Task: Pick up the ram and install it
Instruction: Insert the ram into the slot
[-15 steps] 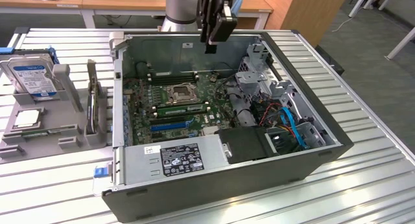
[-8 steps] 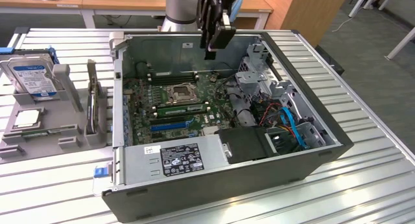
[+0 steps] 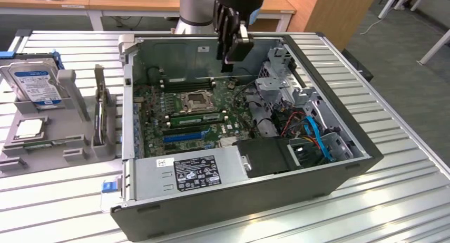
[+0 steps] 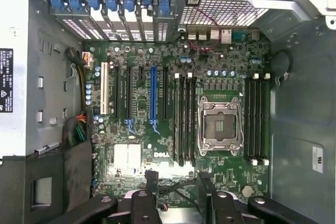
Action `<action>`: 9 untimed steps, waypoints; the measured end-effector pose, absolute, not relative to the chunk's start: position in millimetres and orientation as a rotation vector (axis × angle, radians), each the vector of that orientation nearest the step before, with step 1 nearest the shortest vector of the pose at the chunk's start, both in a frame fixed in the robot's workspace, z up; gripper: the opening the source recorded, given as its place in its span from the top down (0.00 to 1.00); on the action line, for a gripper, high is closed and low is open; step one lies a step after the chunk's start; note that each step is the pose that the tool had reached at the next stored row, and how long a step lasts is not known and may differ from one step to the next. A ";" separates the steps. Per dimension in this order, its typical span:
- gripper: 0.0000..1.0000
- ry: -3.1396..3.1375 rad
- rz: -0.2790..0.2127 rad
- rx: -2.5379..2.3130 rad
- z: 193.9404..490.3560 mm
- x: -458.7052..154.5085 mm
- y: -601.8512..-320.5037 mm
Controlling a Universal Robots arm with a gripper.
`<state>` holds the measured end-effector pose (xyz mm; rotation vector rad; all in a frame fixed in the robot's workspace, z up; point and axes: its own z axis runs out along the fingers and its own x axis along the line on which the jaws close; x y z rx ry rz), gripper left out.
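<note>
My gripper (image 3: 231, 61) hangs open over the far part of the open computer case (image 3: 338, 172), with nothing between its fingers. In the wrist view its two black fingers (image 4: 152, 182) frame the motherboard (image 4: 142, 103) from straight above, gripper (image 4: 177, 179) empty. A long green ram (image 3: 199, 118) stands edge-up in a memory slot beside the empty CPU socket (image 3: 195, 100), well below and apart from the gripper. From above, the slots (image 4: 185, 119) next to the socket (image 4: 220, 124) are seen edge-on. A thin green strip (image 3: 35, 144) also lies in the grey holder.
The grey holder (image 3: 77, 151) at the exterior view's left carries a hard drive (image 3: 35, 85), a silver CPU chip (image 3: 29, 128) and an upright expansion card (image 3: 102, 116). The power supply (image 3: 193, 172), drive cage (image 3: 277, 79) and cables (image 3: 316, 135) crowd the case.
</note>
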<state>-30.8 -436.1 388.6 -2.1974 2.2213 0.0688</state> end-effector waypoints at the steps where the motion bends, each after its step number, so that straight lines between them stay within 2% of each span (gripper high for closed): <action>1: 0.58 2.221 0.069 -2.197 386.8 -30.8 -436.6; 9: 0.58 2.221 0.069 -2.197 372.2 -30.8 -440.1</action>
